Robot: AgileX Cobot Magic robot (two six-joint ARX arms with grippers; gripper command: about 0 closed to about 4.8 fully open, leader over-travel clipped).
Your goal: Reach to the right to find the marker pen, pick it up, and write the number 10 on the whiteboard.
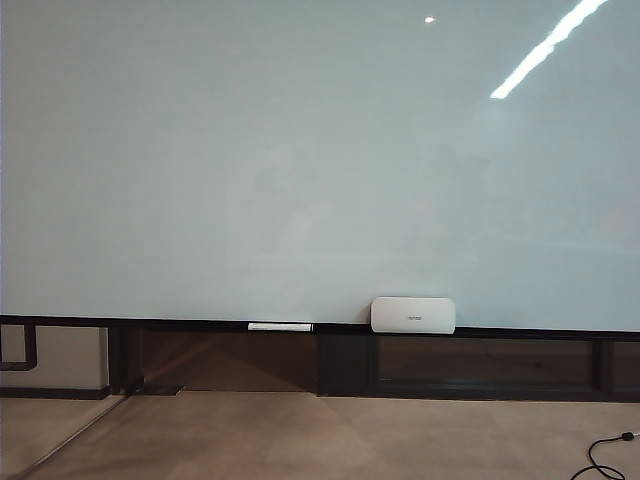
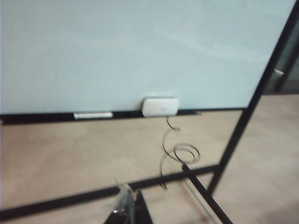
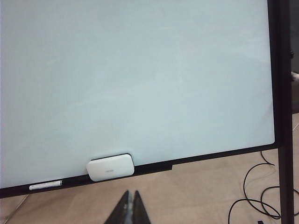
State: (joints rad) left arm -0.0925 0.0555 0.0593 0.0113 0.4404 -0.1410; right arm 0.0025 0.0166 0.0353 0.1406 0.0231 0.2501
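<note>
The whiteboard (image 1: 300, 150) ran past the picture's edges. The left gripper (image 2: 126, 207) looked blurry, below the board.

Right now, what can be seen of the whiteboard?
The whiteboard is very large, glossy and pale bluish-white, standing upright and filling most of the exterior view. Ceiling lights reflect near its top right. No writing shows on it. A dark rail runs along its bottom edge, carrying a white box and a thin white bar. A black frame post borders one side.

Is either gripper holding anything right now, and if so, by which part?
Nothing is held. The right gripper is shut and empty; the left gripper shows nothing gripped, both short of the whiteboard.
</note>
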